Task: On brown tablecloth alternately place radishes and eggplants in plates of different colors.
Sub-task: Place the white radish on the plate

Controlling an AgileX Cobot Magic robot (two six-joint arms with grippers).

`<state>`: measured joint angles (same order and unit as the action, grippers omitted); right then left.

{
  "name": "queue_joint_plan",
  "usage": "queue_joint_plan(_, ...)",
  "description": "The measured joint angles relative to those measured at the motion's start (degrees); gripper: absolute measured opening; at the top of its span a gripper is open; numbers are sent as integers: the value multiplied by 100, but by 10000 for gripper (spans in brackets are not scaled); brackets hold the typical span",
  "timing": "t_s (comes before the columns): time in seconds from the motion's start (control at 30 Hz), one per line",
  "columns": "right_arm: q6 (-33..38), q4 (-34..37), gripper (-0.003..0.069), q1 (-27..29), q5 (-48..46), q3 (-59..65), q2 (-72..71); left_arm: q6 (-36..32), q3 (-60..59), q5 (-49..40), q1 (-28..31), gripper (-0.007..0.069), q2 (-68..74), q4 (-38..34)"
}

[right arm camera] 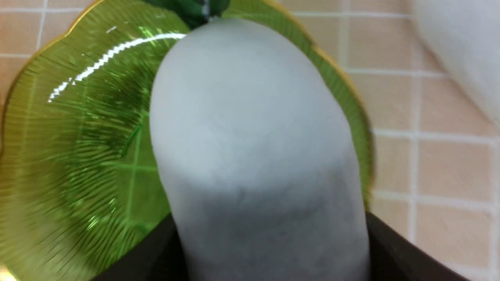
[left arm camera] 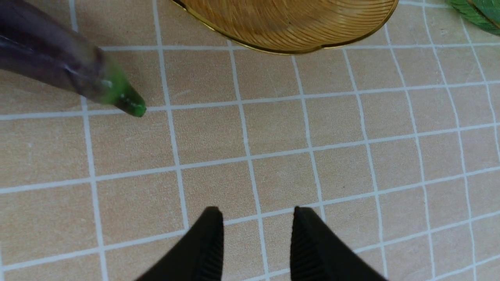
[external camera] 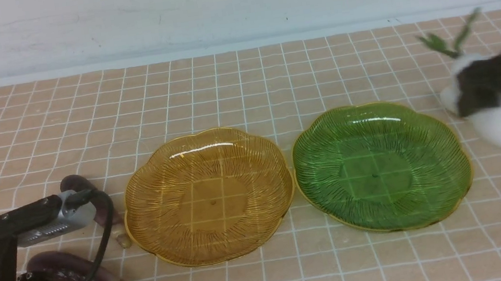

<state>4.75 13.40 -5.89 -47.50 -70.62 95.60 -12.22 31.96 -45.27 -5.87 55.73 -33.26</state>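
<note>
Right pincer [right arm camera: 269, 249] grips a radish [right arm camera: 250, 128] beside the green plate [right arm camera: 78, 156]; left pincer [left arm camera: 258, 234] stands part-open, empty, near an eggplant [left arm camera: 58, 66].

Brown tablecloth [external camera: 243, 88], matt cloth with a printed white grid; amber plate [external camera: 164, 181] and green plate [external camera: 382, 166], glossy translucent ribbed glass-like ware with shiny gold rims; radish [right arm camera: 254, 136], smooth matt white; eggplant [left arm camera: 50, 58], smooth glossy purple, plastic-looking, with shiny green cap; left gripper [left arm camera: 258, 218], matt black, finely ribbed.
</note>
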Motion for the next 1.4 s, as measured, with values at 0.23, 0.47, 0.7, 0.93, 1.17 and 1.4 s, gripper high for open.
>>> queue_joint_plan(0.23, 116, -4, 475, -197, 645, 0, 720, -23, 0, 20, 0, 231, 0, 81)
queue_joint_plan(0.47, 139, -69, 588, -232, 629, -15, 1003, -23, 0, 86, 0, 231, 0, 81)
queue_joint_plan(0.7, 67, -727, 687, -203, 285, -616, 1016, -23, 0, 94, 0, 232, 0, 81)
queue_joint_plan(0.93, -350, -1998, 664, 136, 262, -1222, 1061, -23, 0, 100, 0, 232, 0, 88)
queue_joint_plan(1.17, -440, -2897, 614, 472, 607, -1336, 1775, -24, 0, 100, 0, 232, 0, 88)
queue_joint_plan(1.4, -440, -3385, 603, 472, 1256, -1380, 2571, -29, 0, 100, 0, 232, 0, 94)
